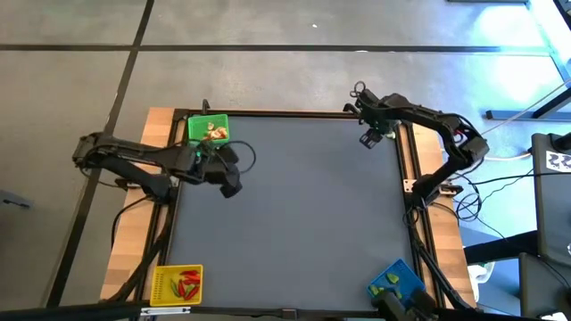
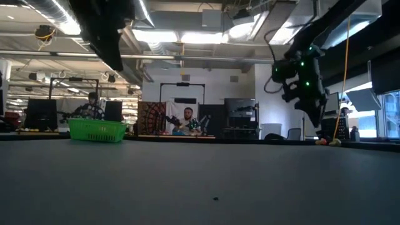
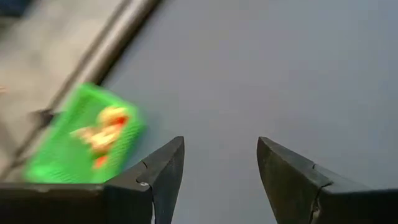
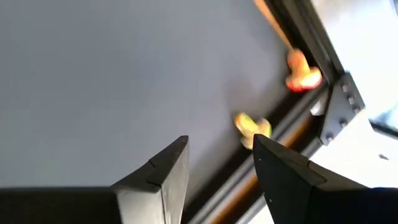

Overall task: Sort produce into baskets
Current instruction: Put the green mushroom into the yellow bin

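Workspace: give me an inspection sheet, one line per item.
Surface: dark grey mat in a black frame, mostly bare.
Job's things: green basket holding pale and orange pieces; yellow basket holding red and green pieces; blue basket holding yellow-green pieces; two loose pieces by the frame.
Clutter: nothing seen.
Grippers: left gripper open beside the green basket; right gripper open above the loose pieces.
Cables: leads right of the table.
Surroundings: people at desks behind.

Green basket [image 1: 198, 127]; yellow basket [image 1: 163, 287], red pieces [image 1: 186, 284]; blue basket [image 1: 403, 273]; grey table [image 1: 294, 205].
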